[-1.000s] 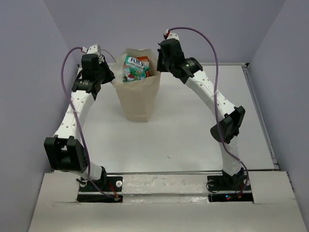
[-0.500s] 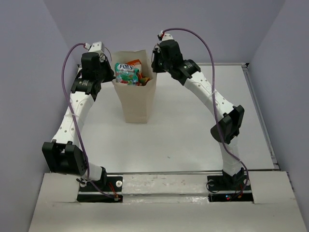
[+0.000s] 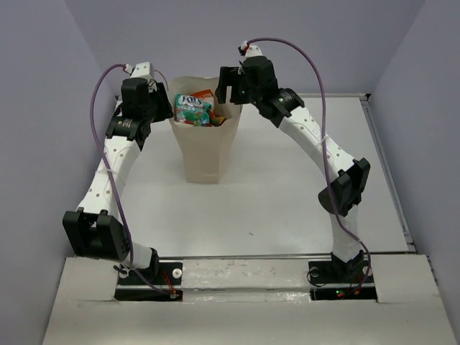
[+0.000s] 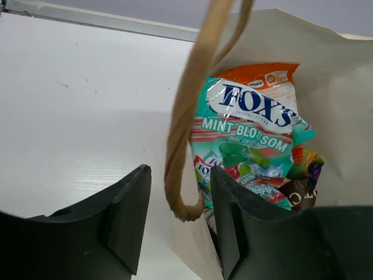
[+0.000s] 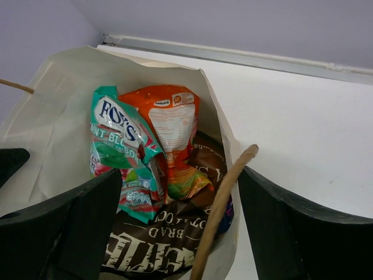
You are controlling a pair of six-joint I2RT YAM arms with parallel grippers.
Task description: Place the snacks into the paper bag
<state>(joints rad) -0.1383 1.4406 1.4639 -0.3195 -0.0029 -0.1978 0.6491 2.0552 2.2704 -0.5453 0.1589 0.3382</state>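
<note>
The cream paper bag (image 3: 201, 152) stands upright at the back of the table. Snacks fill it: a teal-green packet (image 3: 192, 108) (image 4: 245, 140) (image 5: 116, 146), a small orange packet (image 4: 262, 76) (image 5: 172, 128) and a brown bag (image 5: 151, 245) lower down. A strip of dark blue (image 5: 228, 213) shows beside the brown bag. My left gripper (image 3: 165, 109) (image 4: 178, 192) is open, straddling the bag's left rim with one brown cord handle (image 4: 185, 146) hanging loose between its jaws. At the bag's right rim my right gripper (image 3: 227, 90) (image 5: 180, 175) stands wide open around the other handle (image 5: 224, 204).
White tabletop (image 3: 287, 194) stretches in front of and to the right of the bag. A raised metal edge (image 3: 388, 172) runs along the table's right side. Purple-grey walls close in behind and on both sides.
Both grippers were shut on the bag's handles and now stand open, the cords loose. The bag moved slightly left and stands straighter, and the snacks sit lower in it.
</note>
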